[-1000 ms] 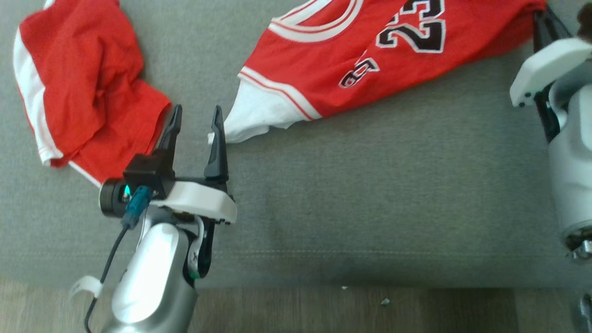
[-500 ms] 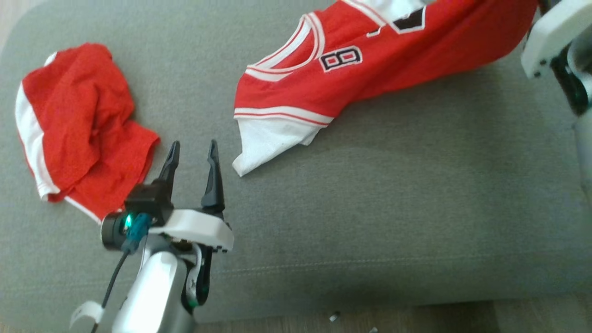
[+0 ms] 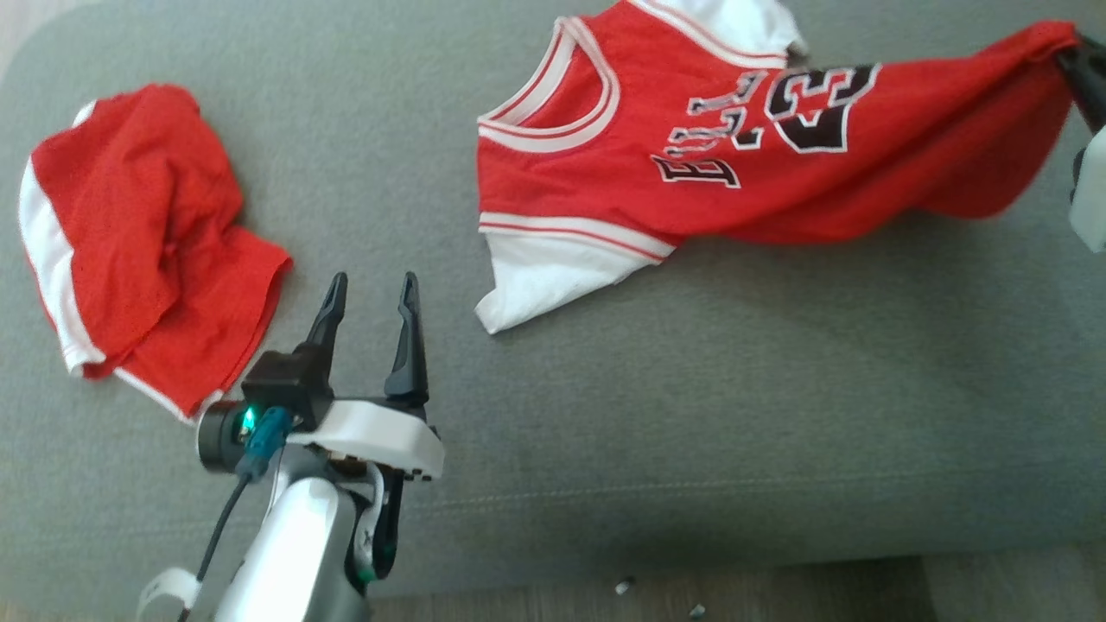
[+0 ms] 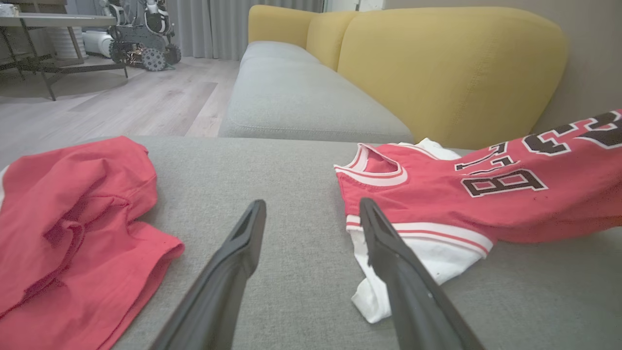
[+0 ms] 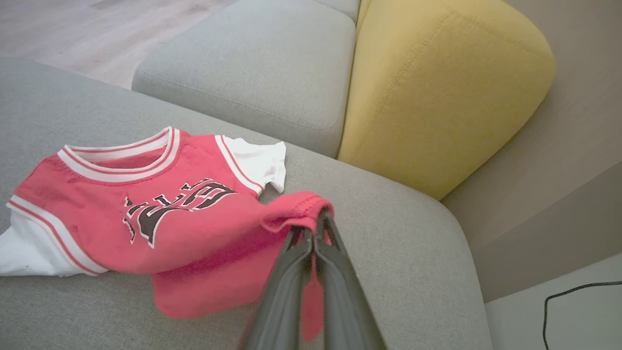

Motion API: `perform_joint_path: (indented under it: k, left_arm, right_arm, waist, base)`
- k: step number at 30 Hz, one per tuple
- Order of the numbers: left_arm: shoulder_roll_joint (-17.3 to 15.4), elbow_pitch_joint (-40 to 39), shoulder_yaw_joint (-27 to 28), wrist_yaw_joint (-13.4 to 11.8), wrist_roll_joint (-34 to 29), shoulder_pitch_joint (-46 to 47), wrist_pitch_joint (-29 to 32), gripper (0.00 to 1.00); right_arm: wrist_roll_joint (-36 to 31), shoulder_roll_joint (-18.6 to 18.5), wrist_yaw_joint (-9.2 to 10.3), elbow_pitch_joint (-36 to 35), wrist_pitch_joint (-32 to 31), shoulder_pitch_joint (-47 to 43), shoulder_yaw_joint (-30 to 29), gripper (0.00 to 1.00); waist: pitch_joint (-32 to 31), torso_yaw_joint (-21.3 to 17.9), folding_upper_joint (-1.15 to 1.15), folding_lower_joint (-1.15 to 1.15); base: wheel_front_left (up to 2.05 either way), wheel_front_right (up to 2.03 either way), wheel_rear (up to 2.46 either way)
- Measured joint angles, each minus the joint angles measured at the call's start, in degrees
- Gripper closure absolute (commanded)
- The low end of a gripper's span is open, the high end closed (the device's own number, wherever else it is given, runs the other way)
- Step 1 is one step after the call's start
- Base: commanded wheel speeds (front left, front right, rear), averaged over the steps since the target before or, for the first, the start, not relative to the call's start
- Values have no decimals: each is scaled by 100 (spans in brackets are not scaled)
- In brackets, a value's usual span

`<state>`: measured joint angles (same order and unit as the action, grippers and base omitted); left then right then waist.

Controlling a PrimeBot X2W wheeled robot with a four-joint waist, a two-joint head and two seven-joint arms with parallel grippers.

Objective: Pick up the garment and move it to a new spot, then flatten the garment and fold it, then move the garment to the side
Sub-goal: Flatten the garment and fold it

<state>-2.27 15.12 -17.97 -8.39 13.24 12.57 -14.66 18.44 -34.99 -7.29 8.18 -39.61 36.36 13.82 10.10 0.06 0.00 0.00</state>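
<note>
The garment (image 3: 691,164) is a red basketball jersey with white sleeves and black lettering. It lies stretched across the grey sofa seat (image 3: 691,389), its hem pulled up at the far right. My right gripper (image 5: 313,228) is shut on that red hem, and the cloth (image 5: 194,218) hangs down from it to the cushion. At the right edge of the head view the right gripper (image 3: 1076,65) pinches the jersey's corner. My left gripper (image 3: 371,289) stands open and holds nothing, just left of the jersey's white sleeve (image 4: 413,253). In the left wrist view its fingers (image 4: 243,243) point between both red pieces.
A crumpled pair of red shorts with white stripes (image 3: 147,242) lies at the left of the seat. Yellow back cushions (image 4: 452,68) rise behind the sofa. The seat's front edge and wooden floor (image 3: 778,596) are near. A table and a wheeled machine (image 4: 141,34) stand far off.
The right gripper has pulled the jersey's hem further right, spreading the jersey so its front lettering shows. The head camera has shifted. The left gripper stays open near the sleeve.
</note>
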Motion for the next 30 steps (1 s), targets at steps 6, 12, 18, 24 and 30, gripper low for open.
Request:
perform_joint_path:
  k: [6, 12, 18, 24, 30]
  left_arm:
    - [-1, -9, -222, 33, 3, 311, 0, 0]
    - [0, -35, -475, -5, 169, 656, 0, 0]
    - [2, -65, -595, -70, 213, 753, 0, 0]
    - [2, -91, -646, -120, 264, 815, 0, 0]
    - [4, -60, -598, -116, 232, 838, 0, 0]
  right_arm:
    - [-243, -40, 0, 88, -269, 157, -84, 100]
    - [-966, -153, 0, 1078, 85, 1142, 44, 100]
    - [-1658, -130, 0, 2285, 771, 1833, 144, 79]
    - [-2191, 246, -1, 3340, 1380, 2045, -111, 0]
    - [-2286, 665, -1, 3719, 1979, 2045, -293, 0]
  waist:
    - [374, 281, 0, 0]
    - [827, 730, 0, 0]
    - [1232, 1135, 0, 0]
    - [1463, 1253, 0, 1]
    - [1398, 1010, 0, 1]
  base:
    - [0, 0, 0]
    - [0, 0, 0]
    - [0, 0, 0]
    - [0, 0, 0]
    - [0, 0, 0]
